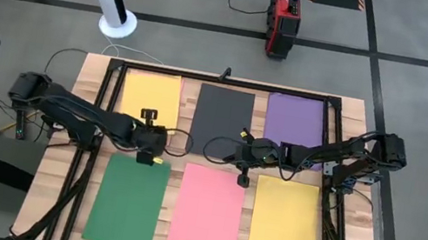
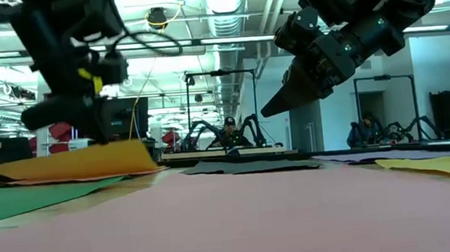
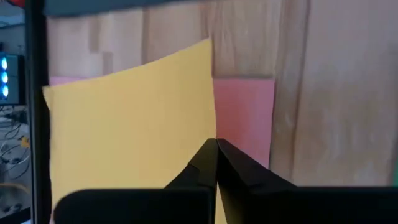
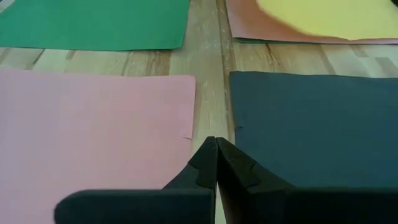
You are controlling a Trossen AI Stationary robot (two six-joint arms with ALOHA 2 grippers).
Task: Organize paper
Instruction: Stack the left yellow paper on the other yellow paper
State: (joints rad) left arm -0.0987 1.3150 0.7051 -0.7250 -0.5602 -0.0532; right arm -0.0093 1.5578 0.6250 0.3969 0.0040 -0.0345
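Sheets of paper lie in two rows on the wooden table. In the far row are a yellow sheet (image 1: pixel 151 93), a dark grey one (image 1: pixel 222 114) and a purple one (image 1: pixel 293 121). In the near row are a green sheet (image 1: pixel 127 204), a pink one (image 1: pixel 208 214) and a second yellow one (image 1: pixel 286 225). My left gripper (image 1: pixel 146 156) is shut on the far yellow sheet (image 3: pixel 130 124), over its near edge. My right gripper (image 1: pixel 243 178) is shut and empty. It hangs above the gap between the pink (image 4: pixel 93 137) and dark grey (image 4: pixel 311 130) sheets. My left gripper pinches the far yellow sheet between its two shut fingers at its near edge, close to one side edge (image 3: pixel 208 138). The fingers come from above, slanting down. The sheet's near part (image 2: pixel 81 163) is raised and bowed; its far part stays low on the table.
A pink-red sheet (image 3: pixel 244 118) shows under the lifted yellow one. A black frame (image 1: pixel 230 81) runs around the table's work area. Bare wood strips separate the sheets. People and other robot stations show in the room beyond the table.
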